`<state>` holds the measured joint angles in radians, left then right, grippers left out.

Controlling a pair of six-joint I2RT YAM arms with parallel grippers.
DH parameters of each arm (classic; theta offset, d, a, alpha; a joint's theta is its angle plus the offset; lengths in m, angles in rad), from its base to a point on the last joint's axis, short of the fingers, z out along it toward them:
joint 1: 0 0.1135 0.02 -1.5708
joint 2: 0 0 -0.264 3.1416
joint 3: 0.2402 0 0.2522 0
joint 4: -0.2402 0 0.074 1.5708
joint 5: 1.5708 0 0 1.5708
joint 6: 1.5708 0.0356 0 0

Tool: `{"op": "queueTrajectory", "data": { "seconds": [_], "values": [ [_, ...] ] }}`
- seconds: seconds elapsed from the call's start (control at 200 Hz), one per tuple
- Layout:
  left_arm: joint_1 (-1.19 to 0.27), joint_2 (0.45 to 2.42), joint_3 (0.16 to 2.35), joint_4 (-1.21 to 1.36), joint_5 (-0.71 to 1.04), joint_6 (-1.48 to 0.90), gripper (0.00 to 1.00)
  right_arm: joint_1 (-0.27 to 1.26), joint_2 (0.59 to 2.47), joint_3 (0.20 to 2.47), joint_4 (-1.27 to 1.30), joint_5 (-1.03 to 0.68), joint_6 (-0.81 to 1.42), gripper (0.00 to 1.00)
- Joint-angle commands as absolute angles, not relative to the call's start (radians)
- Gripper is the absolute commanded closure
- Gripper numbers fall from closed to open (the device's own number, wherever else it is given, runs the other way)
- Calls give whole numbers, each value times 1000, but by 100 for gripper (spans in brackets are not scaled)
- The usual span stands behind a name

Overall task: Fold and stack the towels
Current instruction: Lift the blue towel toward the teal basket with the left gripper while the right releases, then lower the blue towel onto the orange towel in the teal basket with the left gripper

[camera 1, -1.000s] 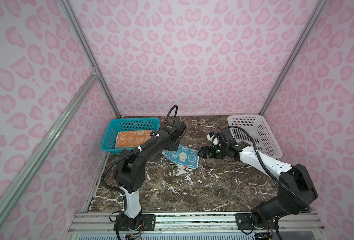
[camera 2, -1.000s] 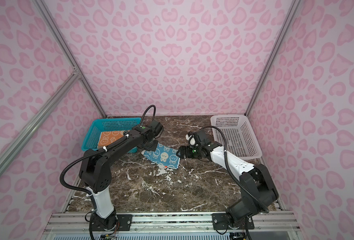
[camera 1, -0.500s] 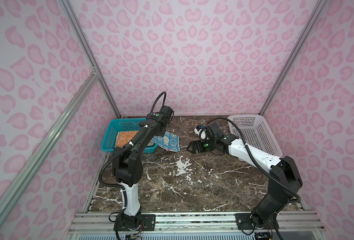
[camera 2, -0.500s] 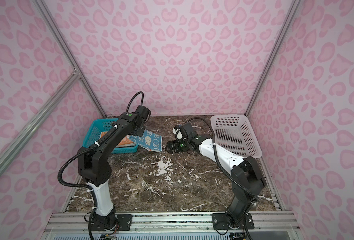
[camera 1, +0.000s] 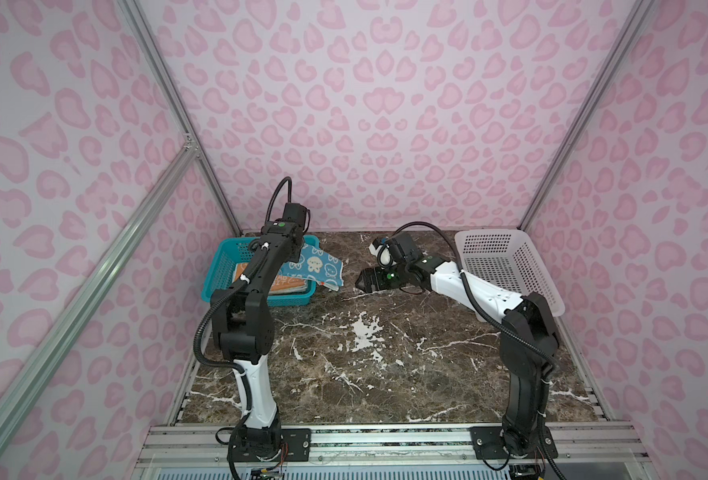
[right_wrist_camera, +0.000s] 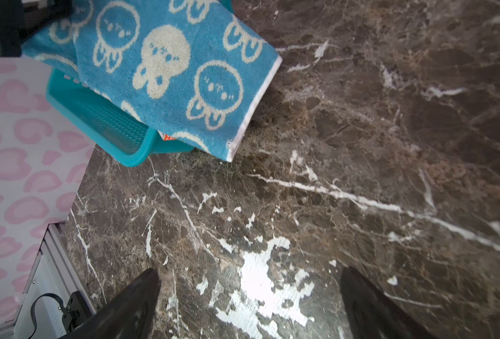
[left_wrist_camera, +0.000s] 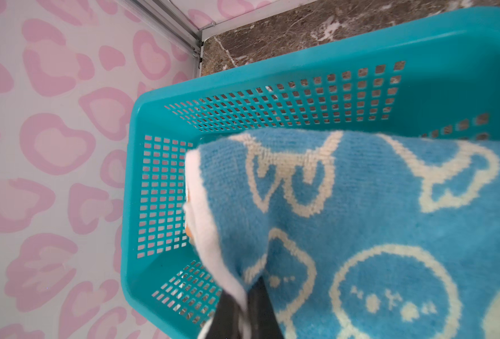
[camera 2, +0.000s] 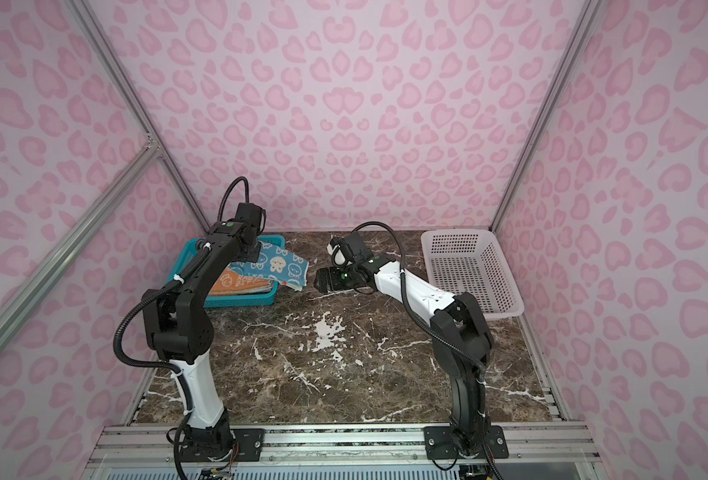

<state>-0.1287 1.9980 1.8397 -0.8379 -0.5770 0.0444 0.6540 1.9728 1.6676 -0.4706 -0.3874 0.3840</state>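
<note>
My left gripper (left_wrist_camera: 244,302) is shut on the white-hemmed edge of the blue towel (left_wrist_camera: 360,220) with white rabbit drawings. In both top views this towel (camera 1: 317,268) (camera 2: 281,266) hangs over the right rim of the teal basket (camera 1: 256,301), its lower end outside. A folded orange towel (camera 2: 227,280) lies inside the basket. To the right of the blue towel (right_wrist_camera: 169,67), low over the marble, my right gripper (camera 1: 362,282) (right_wrist_camera: 248,273) stands open with nothing between its fingers.
A white perforated basket (camera 1: 487,233) stands at the back right beside the right arm. The teal basket (left_wrist_camera: 272,76) sits in the back left corner against the pink patterned wall. Brown marble tabletop (camera 1: 365,353) spreads between the arms.
My left gripper has carried the blue towel from the middle of the table back and left, over the teal basket. The open right gripper followed to the left and back.
</note>
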Motion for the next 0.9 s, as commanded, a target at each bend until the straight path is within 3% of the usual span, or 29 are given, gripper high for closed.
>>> {"op": "queueTrajectory", "data": {
  "seconds": [0.0,0.45,0.895],
  "values": [
    [-107,2016,1843,-786,-604,75,96,659,2035,1740,-510,-399,379,2],
    [-42,2106,1851,-737,-665,150,96,664,2237,1987,-549,-471,431,2],
    [13,2132,1802,-675,-678,176,96,661,2315,2074,-568,-512,442,2]
  ]
}}
